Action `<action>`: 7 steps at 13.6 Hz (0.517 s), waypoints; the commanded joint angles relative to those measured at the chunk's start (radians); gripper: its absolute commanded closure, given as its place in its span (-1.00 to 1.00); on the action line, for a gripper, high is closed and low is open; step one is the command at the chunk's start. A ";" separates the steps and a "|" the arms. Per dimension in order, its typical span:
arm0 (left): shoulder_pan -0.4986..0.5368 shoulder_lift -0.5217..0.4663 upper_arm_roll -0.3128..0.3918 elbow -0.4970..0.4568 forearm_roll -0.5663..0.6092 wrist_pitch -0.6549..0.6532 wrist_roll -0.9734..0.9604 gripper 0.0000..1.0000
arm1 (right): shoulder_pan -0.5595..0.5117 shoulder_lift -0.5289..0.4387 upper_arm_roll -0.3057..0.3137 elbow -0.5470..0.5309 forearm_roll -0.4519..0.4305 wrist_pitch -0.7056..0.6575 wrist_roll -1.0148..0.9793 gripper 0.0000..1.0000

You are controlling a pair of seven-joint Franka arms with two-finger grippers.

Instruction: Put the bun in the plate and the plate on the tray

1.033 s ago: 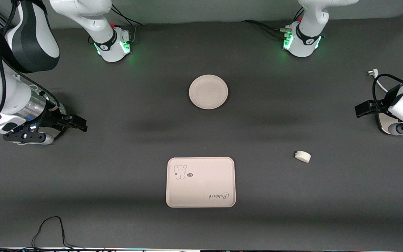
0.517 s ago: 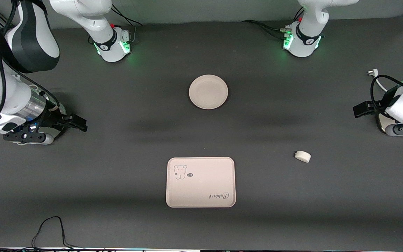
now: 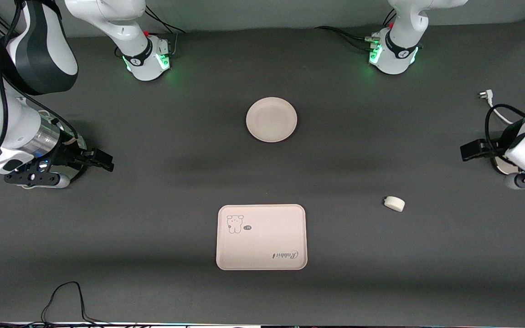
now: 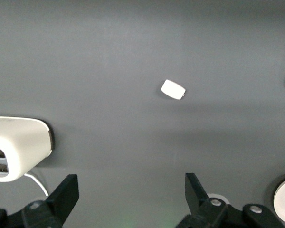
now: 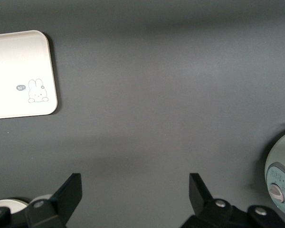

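Front view: bun, plate and tray lie apart on the worktop; nothing loaded yet.
Bun: toward the left arm's end, that arm's likely pick.
Left tool: wide, empty, over bare worktop near the bun.
Right tool: wide, empty, waiting at its end.
Plate: farther from the camera than the tray.

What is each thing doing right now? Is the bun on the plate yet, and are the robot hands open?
bun: lying on the bare table toward the left arm's end, not on the plate.
plate: empty, flat on the table, farther from the front camera than the tray.
tray: empty, flat on the table.
left gripper: open, holding nothing, over the table's left-arm end.
right gripper: open, holding nothing, over the table's right-arm end.
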State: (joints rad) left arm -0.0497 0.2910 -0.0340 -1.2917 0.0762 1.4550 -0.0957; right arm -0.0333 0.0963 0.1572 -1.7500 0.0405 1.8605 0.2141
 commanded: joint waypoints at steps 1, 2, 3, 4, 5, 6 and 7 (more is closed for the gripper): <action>-0.018 0.108 0.006 0.098 -0.009 -0.032 -0.006 -1.00 | 0.036 0.003 -0.001 0.017 0.015 -0.007 0.007 -1.00; -0.019 0.129 0.006 0.086 -0.010 -0.018 -0.006 -1.00 | 0.038 0.000 -0.001 0.017 0.013 -0.007 0.017 -1.00; -0.027 0.147 0.006 0.077 -0.024 0.011 -0.006 -1.00 | 0.039 0.000 -0.001 0.017 0.015 -0.007 0.022 -1.00; -0.029 0.148 0.006 0.036 -0.041 0.052 -0.006 -1.00 | 0.042 0.000 0.001 0.017 0.015 -0.007 0.024 -1.00; -0.029 0.146 0.006 -0.022 -0.044 0.109 -0.006 -1.00 | 0.061 0.000 -0.001 0.015 0.015 -0.004 0.024 -1.00; -0.029 0.142 0.006 -0.100 -0.046 0.189 -0.006 -1.00 | 0.082 0.009 -0.001 0.010 0.015 0.006 0.045 -1.00; -0.030 0.134 0.006 -0.174 -0.046 0.261 -0.006 -1.00 | 0.114 0.014 0.001 -0.005 0.015 0.050 0.094 -1.00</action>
State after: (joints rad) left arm -0.0697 0.4598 -0.0359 -1.3281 0.0433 1.6082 -0.0960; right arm 0.0291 0.0974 0.1619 -1.7505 0.0457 1.8679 0.2392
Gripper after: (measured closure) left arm 0.000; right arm 0.000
